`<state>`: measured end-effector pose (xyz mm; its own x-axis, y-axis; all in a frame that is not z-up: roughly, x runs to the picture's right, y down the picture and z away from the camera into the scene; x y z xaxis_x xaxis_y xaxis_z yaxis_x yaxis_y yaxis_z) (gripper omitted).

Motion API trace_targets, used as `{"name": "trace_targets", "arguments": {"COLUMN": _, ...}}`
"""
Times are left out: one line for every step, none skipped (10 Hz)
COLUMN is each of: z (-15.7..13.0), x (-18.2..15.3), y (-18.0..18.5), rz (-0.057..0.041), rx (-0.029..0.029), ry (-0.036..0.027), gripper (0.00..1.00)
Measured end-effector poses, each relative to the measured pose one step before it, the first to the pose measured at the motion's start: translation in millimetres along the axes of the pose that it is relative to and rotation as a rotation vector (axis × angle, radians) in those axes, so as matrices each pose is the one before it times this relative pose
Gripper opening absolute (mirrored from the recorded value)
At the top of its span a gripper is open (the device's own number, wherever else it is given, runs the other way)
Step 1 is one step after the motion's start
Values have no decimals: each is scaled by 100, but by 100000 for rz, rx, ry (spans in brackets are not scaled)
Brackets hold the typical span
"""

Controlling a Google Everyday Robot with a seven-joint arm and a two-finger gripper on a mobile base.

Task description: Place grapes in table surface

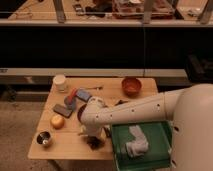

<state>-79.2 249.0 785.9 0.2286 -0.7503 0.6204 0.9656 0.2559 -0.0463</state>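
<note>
The gripper [90, 133] pointed down over the front of the counter [67, 146], right on top of the grapes [94, 143]. Whether it was clenched on them or had let go could not be told. The grapes looked to be at or on the wood, near the front edge and just beside the tray [116, 148]. The main risk was probably at that edge. If the bunch were let go tilted or not fully settled, it could roll or slump forward and drop off the counter. It might equally tip sideways against the tray wall. If the gripper rose while clenched, it would likely drag the bunch up again or pull single grapes loose. The arm [135, 111] lay low across the counter, so a sweep to the left on withdrawal could knock the fruit [57, 121] or the small bowl [44, 139], which both stood near. Counted: one bunch of grapes, one yellow-orange fruit, one small bowl at the front left corner, one red bowl [131, 86] at the back, and one white cup [60, 81]. There was also one green tray with one pale cloth [136, 143] in it. Behind the gripper was a cluster of what seemed three flat things: a dark slab [62, 110], a blue-grey packet [82, 95] and a red piece [73, 96].
</note>
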Motion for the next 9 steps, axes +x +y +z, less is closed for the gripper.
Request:
{"name": "trace_targets", "arguments": {"z": 338, "x": 232, "y": 241, "rz": 553, "rx": 210, "ry": 638, "gripper": 80}}
{"name": "trace_targets", "arguments": {"z": 253, "x": 228, "y": 202, "rz": 839, "rx": 479, "ry": 48, "gripper": 80}}
{"name": "trace_targets", "arguments": {"z": 171, "x": 212, "y": 124, "rz": 430, "rx": 540, "ry": -162, "gripper": 78}}
{"name": "trace_targets", "arguments": {"z": 219, "x": 183, "y": 109, "rz": 267, "rx": 821, "ry": -751, "gripper": 70}}
{"name": "trace_targets", "arguments": {"z": 77, "x": 94, "y": 10, "rz": 204, "rx": 481, "ry": -539, "gripper": 62}}
{"name": "trace_targets", "arguments": {"z": 95, "x": 79, "y": -38, "rz": 234, "rx": 454, "ry": -1177, "gripper": 51}}
{"name": "trace_targets", "arguments": {"z": -3, "x": 60, "y": -10, "rz": 325, "rx": 92, "ry": -1664, "gripper": 41}}
{"name": "trace_targets", "arguments": {"z": -81, "x": -94, "y": -103, "rz": -389, "rx": -21, "ry": -1845, "gripper": 29}}
{"name": "trace_targets", "arguments": {"z": -492, "x": -359, "y": -530, "rz": -1686, "rx": 720, "ry": -1205, "gripper": 19}}
